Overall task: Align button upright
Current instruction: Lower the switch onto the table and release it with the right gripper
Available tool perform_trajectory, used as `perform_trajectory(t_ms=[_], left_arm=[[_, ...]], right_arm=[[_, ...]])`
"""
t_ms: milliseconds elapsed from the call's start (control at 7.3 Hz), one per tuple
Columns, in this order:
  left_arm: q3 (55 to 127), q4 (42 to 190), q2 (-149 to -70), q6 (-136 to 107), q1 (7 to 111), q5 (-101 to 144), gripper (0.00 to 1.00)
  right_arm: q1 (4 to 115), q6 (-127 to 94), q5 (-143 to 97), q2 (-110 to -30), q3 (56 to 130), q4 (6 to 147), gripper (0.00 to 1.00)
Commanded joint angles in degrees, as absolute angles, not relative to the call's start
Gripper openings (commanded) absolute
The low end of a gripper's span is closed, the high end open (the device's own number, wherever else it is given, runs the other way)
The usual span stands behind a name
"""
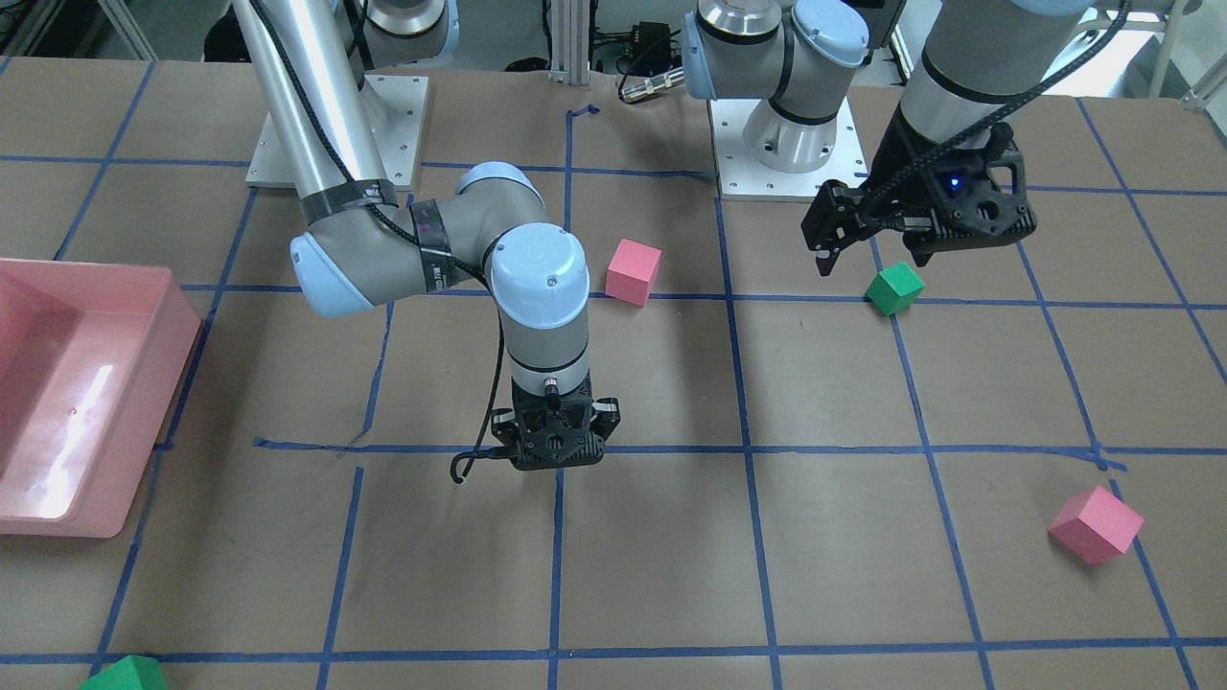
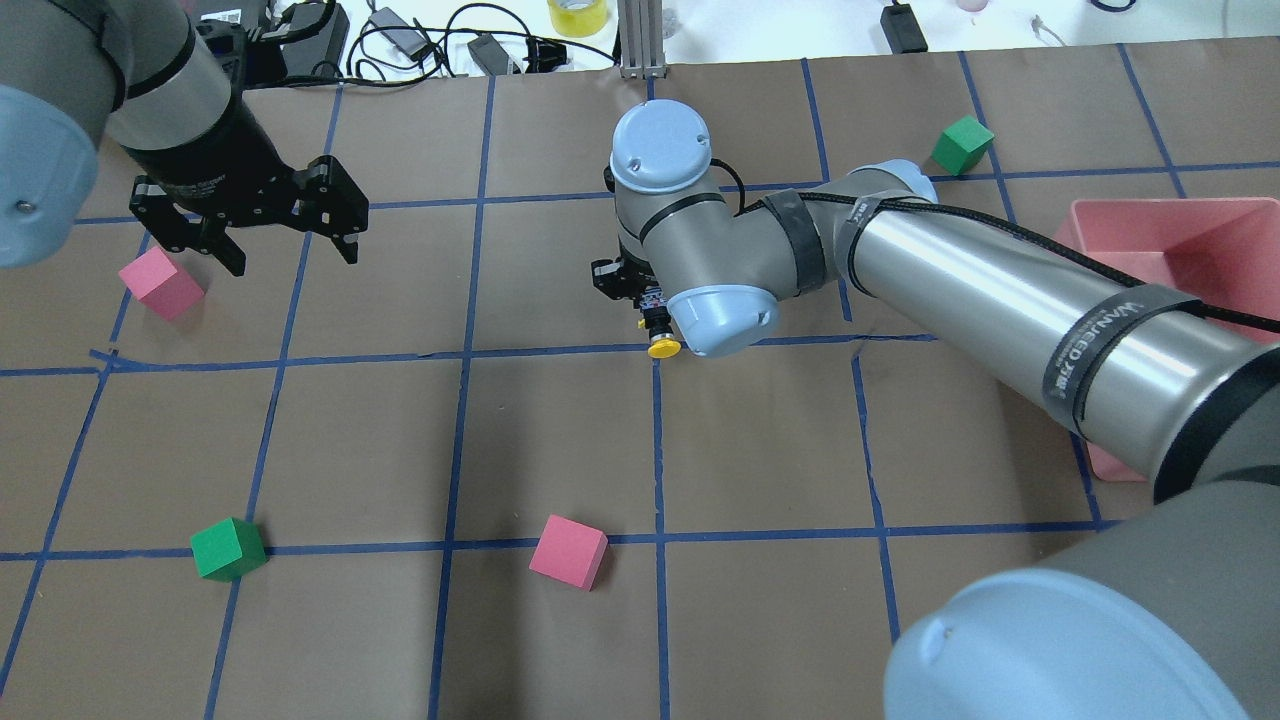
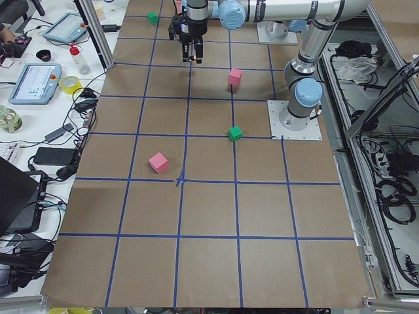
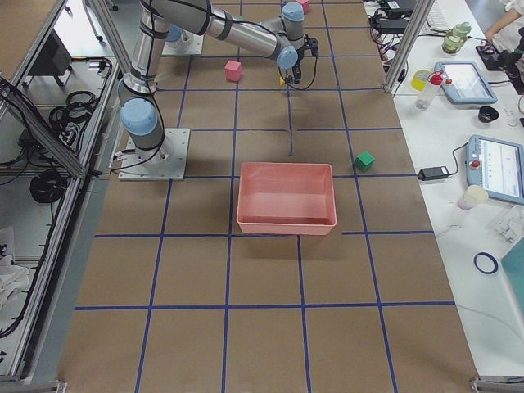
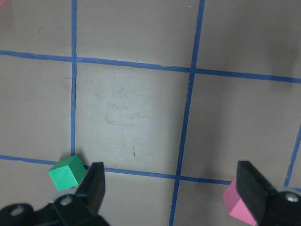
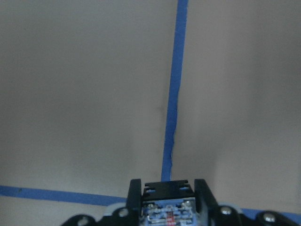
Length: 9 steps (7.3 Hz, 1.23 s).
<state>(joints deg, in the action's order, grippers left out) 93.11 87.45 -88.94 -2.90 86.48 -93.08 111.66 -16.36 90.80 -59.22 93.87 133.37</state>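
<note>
Closest to us, the button point(image 6: 168, 212) sits clamped between the fingers point(image 6: 136, 195) of the right hand point(image 6: 168, 190). Its clear base faces the wrist and its yellow cap points away, over a blue tape line point(image 6: 176, 94) near the middle of the tabletop point(image 6: 84, 94). The left hand point(image 5: 173, 183) hovers toward the left end, spread wide and empty, above a green cube point(image 5: 67, 172) and a pink cube point(image 5: 237, 200).

a robotics lab: two industrial arms point(image 2: 1000, 290) bolted on metal plates point(image 1: 398, 134) to a paper-covered counter point(image 3: 209, 268) gridded with blue tape point(image 3: 209, 236), aluminium frame posts point(image 2: 640, 45), teach pendants point(image 4: 499, 168) on a side bench, coiled cables point(image 4: 45, 184) alongside.
</note>
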Motion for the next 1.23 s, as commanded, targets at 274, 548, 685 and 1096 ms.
perform_trajectory(t_ms=[274,548,685,1096], left_arm=[[93.16,87.54,-89.03,-2.90,86.48,-93.16,1.00],[93.16,87.45,-89.03,-2.90,86.48,-93.08,1.00],[93.16,87.45,-89.03,-2.90,86.48,-93.16,1.00],[93.16,87.45,-89.12,-2.90,86.48,-93.08,1.00]], right_arm=[[112.41,-19.86,90.79,-58.10,94.75,133.68,0.00],[112.41,-19.86,90.53,-57.40,94.75,133.68,0.09],[112.41,-19.78,90.27,-57.39,94.75,133.68,0.31],[112.41,-19.78,90.18,-57.39,94.83,133.59,0.71]])
